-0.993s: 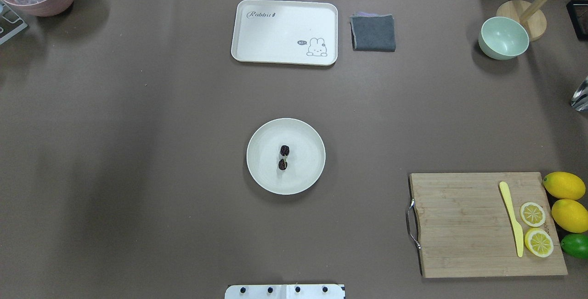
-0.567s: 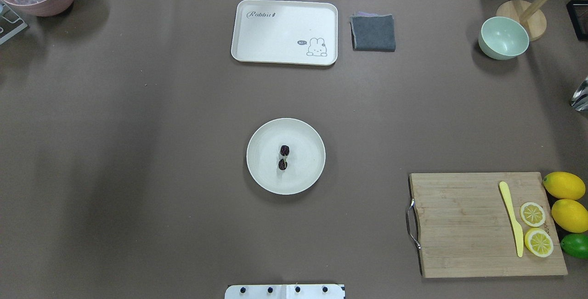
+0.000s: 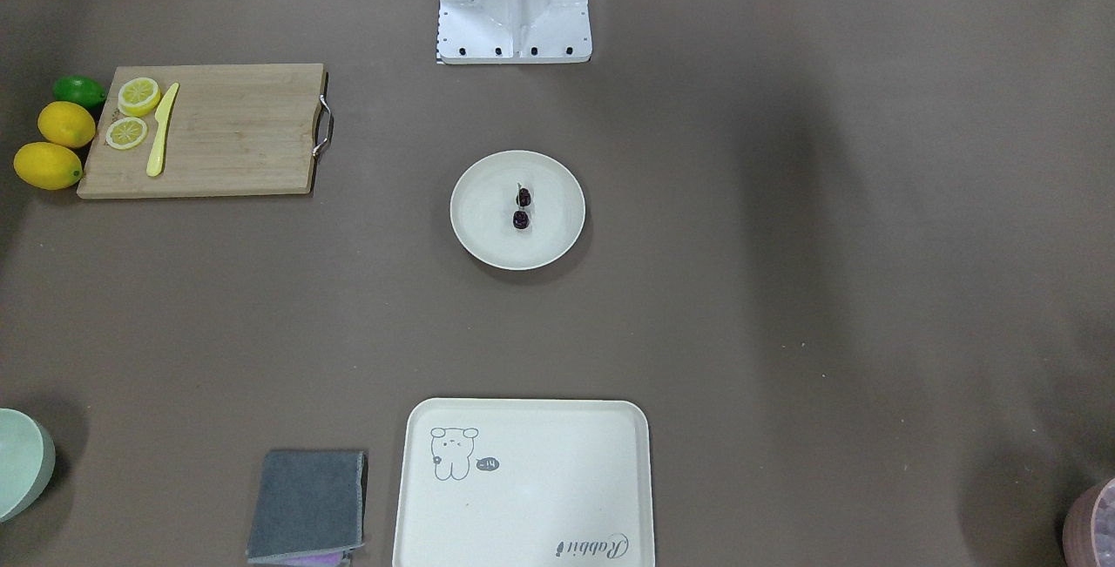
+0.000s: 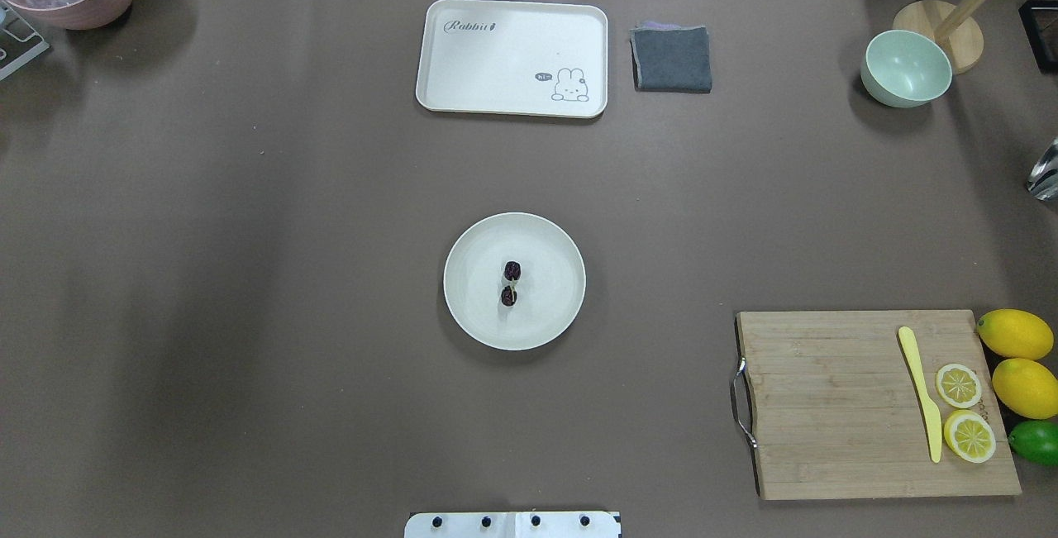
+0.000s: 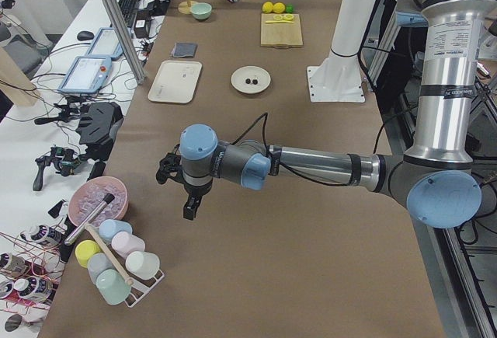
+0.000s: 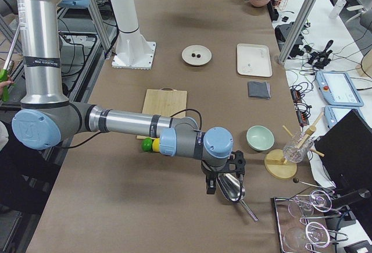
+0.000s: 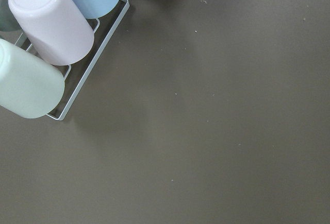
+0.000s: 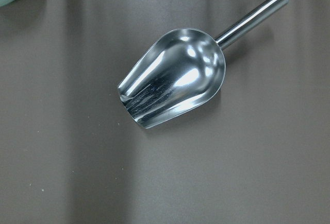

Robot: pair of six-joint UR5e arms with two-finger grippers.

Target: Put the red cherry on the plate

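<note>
Now: two cherries [image 4: 512, 270] on one plate [image 4: 552, 290]; left hand [image 5: 190, 207], right hand [image 6: 210, 185] open.

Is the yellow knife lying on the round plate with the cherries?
No, the yellow knife lies on the wooden cutting board beside two lemon slices, while the plate holds only the red cherry pair.

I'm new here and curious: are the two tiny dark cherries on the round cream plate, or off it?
On it. The tiny dark maroon cherries lie near the middle of the round cream-white plate, inside its rim.
</note>
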